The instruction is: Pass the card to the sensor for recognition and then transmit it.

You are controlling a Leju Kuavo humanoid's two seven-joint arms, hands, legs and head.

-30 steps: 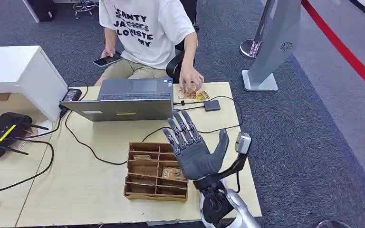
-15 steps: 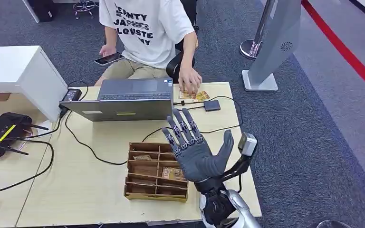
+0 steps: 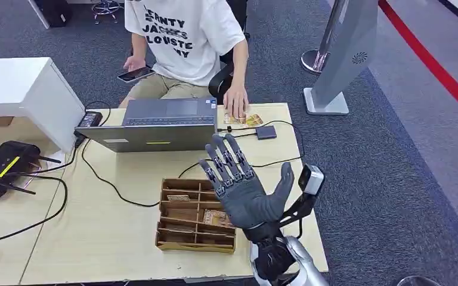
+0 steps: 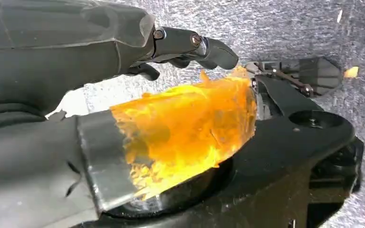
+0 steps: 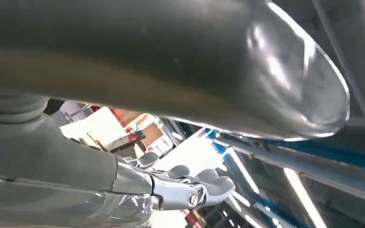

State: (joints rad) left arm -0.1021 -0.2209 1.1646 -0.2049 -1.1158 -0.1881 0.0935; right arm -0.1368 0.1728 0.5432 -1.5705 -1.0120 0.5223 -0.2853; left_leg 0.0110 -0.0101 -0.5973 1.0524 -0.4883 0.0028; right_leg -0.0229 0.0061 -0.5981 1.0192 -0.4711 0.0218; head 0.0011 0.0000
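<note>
The robot's right hand (image 3: 244, 193) is hovering palm-up above the desk (image 3: 95, 238), over the right end of the wooden divided tray (image 3: 182, 229), with its fingers (image 3: 226, 164) spread apart and nothing lying in them. The right wrist view is showing those fingers (image 5: 204, 183) stretched out against a ceiling with strip lights.

The tray is sitting near the desk's front edge, and a printed card (image 3: 213, 218) is lying in 1 of its right-hand compartments, partly hidden by the hand. More cards (image 3: 244, 120) are lying at the desk's far right corner, where a seated person (image 3: 185, 36) in a white printed T-shirt is resting a hand (image 3: 237, 102) on them. The person's other hand is holding a phone (image 3: 135, 74). A small dark reader box (image 3: 266, 131) is lying just beside those cards, its cable running toward the open laptop (image 3: 155, 128) along the desk's far edge.

In the left wrist view the left hand (image 4: 100, 57) is hanging over grey carpet, open.
</note>
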